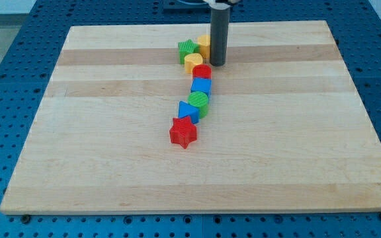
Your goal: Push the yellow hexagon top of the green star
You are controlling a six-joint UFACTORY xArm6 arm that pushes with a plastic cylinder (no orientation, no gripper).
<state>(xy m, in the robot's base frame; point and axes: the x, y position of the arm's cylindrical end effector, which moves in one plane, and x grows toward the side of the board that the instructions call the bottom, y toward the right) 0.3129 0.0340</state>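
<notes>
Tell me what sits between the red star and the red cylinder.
In the camera view, three blocks line up between the red star and the red cylinder: a blue triangle, a green cylinder and a blue cube.

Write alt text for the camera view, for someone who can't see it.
My tip rests near the top of a wooden board, beside a yellow hexagon, green star and yellow heart. Below them, more coloured blocks trail down to a red star.

Pale wood desk (pixel 111 165), plank grain, even light w/ no hard shadows. Blue perforated surface (pixel 5 39) around desk on all sides.
</notes>
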